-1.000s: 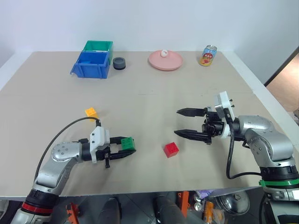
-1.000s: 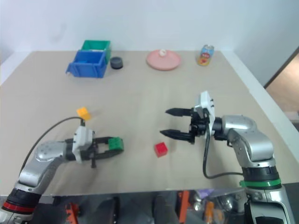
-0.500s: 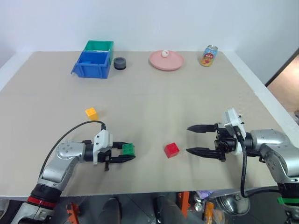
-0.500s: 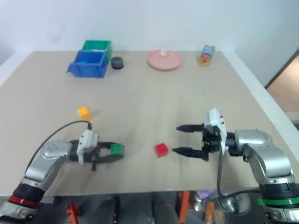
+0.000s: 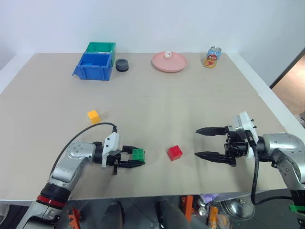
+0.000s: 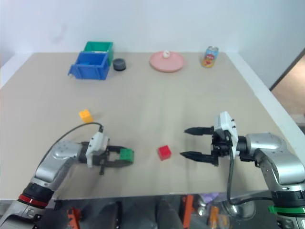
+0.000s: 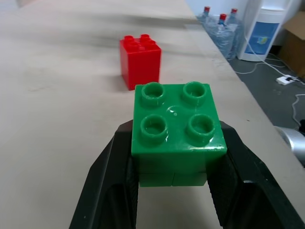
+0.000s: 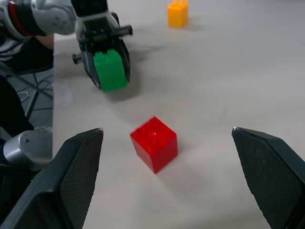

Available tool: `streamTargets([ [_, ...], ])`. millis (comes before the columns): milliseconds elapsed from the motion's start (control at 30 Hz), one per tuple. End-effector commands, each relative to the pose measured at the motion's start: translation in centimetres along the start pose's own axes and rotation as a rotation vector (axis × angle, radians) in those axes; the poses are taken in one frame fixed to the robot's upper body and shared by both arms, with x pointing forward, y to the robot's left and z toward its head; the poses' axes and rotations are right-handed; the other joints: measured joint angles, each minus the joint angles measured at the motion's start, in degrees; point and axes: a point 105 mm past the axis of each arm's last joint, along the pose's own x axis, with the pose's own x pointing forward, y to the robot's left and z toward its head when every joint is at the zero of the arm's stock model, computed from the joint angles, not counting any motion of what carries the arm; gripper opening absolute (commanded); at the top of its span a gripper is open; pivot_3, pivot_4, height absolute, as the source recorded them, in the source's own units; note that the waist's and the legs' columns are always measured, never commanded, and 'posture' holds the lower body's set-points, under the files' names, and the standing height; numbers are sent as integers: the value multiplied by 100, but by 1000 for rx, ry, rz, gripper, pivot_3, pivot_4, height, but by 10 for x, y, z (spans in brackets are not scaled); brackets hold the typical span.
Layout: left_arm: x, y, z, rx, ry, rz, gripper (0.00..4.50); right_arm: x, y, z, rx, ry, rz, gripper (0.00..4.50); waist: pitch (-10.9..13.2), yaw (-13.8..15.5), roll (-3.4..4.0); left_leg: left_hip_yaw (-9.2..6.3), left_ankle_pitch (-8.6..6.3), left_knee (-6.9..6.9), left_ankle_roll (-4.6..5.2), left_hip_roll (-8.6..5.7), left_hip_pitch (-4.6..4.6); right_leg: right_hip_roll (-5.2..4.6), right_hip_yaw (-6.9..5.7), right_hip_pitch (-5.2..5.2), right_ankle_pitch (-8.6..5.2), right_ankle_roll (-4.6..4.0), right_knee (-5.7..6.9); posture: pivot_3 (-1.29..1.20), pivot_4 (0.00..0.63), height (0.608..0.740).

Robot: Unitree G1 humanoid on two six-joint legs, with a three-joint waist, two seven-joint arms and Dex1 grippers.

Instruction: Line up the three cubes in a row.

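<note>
My left gripper is shut on the green cube, held low over the table near its front edge; the same green cube sits studs-up between the black fingers. A short way to its right the red cube stands on the table by itself. The yellow-orange cube lies farther back on the left. Right of the red cube my right gripper hangs open, pointing toward it with nothing between the fingers. In the right wrist view the red cube lies between the spread fingers, some way ahead.
At the back of the table stand a blue bin with a green bin behind it, a dark round cap, a pink plate with a small white item, and a drink can.
My left gripper carried the green cube rightward toward the red cube. My right gripper drew back to the right and lower, away from the red cube, staying open.
</note>
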Motion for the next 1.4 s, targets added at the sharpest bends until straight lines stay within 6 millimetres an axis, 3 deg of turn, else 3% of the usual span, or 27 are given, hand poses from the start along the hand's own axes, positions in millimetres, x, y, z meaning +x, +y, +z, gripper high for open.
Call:
streamTargets([
  [33,4,-1,7,37,-14,-25,1354,-2,1,14,-60,-7,2,4500,0,2,0,0,0,2,0,0,0,0,0,2,0,0,0,0,150,736],
  [500,0,3,-10,58,60,22,1354,4,-2,15,-58,-22,-3,4500,0,2,0,0,0,3,0,0,0,0,0,1,1,0,0,0,150,736],
  [900,1,8,-12,57,87,17,1354,4,-4,15,-55,-28,-17,4500,0,3,0,0,0,3,0,0,0,0,0,2,1,1,0,0,150,736],
  [933,1,8,-12,55,87,19,2390,4,-4,15,-55,-28,-18,4500,0,2,0,0,0,3,0,0,0,0,0,2,1,1,0,0,150,736],
  [1133,1,11,-5,35,53,25,4457,3,-6,14,-56,-25,-24,4500,0,2,0,0,0,3,0,0,0,0,0,2,1,1,0,0,150,736],
  [1233,0,12,1,33,30,42,4486,3,-6,14,-55,-27,-24,4500,0,2,0,0,0,3,0,0,0,0,0,2,1,2,0,0,150,736],
  [1400,-4,16,26,-20,-81,93,4486,3,-9,15,-53,-31,-22,4500,0,2,0,0,0,3,0,0,0,0,0,2,2,3,0,0,150,736],
])
